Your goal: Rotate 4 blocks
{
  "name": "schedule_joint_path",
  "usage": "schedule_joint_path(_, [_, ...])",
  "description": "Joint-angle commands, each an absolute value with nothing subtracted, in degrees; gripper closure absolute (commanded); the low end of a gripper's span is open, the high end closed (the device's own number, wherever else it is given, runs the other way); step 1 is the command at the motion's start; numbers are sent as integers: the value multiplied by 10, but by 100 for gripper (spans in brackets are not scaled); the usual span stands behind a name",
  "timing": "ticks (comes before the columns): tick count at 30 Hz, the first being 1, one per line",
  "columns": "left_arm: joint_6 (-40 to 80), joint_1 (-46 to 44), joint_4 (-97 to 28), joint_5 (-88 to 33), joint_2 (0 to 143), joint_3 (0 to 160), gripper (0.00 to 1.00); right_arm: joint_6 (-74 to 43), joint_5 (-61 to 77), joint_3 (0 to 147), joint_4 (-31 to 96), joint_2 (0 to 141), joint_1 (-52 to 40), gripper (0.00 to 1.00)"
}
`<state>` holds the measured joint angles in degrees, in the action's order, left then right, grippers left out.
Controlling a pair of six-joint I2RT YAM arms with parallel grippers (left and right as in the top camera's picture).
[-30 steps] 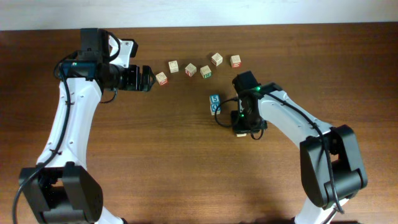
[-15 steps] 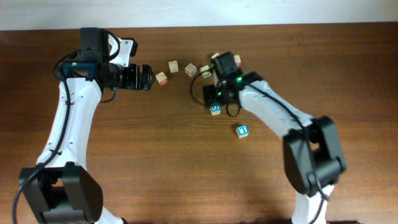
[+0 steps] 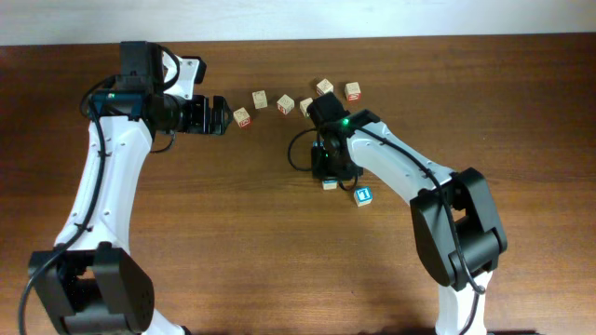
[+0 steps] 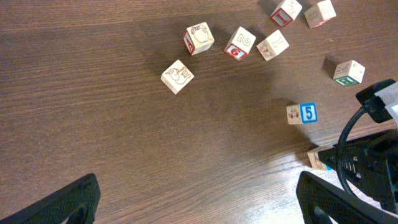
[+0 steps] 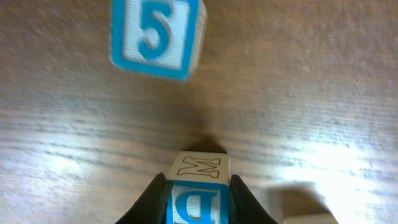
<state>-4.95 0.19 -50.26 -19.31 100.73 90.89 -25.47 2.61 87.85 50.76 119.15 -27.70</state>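
On my right wrist feed the right gripper (image 5: 198,202) has its two dark fingers (image 5: 146,205) pinched in on the D block (image 5: 198,190). The blue D face is toward the lens and a brown-outlined M is on the side beyond it, at the bottom centre of the frame. I can't tell whether it sits on the wood or hangs just off it. Higher in that frame, apart from it, lies the 5 block (image 5: 157,37), its blue face toward the lens at the upper left. From overhead that gripper is near mid-frame, and a third blue-faced block (image 3: 363,195) lies just to its lower right, not touching it. The green-marked block (image 4: 348,71) shows near the right edge of my left wrist feed, up and to the right of the 5. The left gripper (image 3: 219,116) — upper left of the overhead — is spread wide with nothing between its fingers. It is just beside the nearest pale cube (image 3: 242,117) of a loose row of cubes (image 3: 285,104) — running toward the upper centre of the brown wooden table (image 3: 186,233).
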Motion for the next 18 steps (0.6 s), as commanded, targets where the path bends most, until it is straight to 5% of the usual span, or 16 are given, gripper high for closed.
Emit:
schedule_joint_path(1, [-53,2,-502,-195,1008,918,1,-260,26,879,569,1185,-282,78])
schedule_joint_path(6, [-53,2,-502,-195,1008,918,1,-251,18,879,611,1185,-281,77])
schedule_joint_path(13, [-53,2,-502,-195,1008,918,1,-197,21,983,623,1184,-280,52])
schedule_joint_path(18, [-53,2,-502,-167,1008,918,1,-275,-10,1002,431,1230,-280,41])
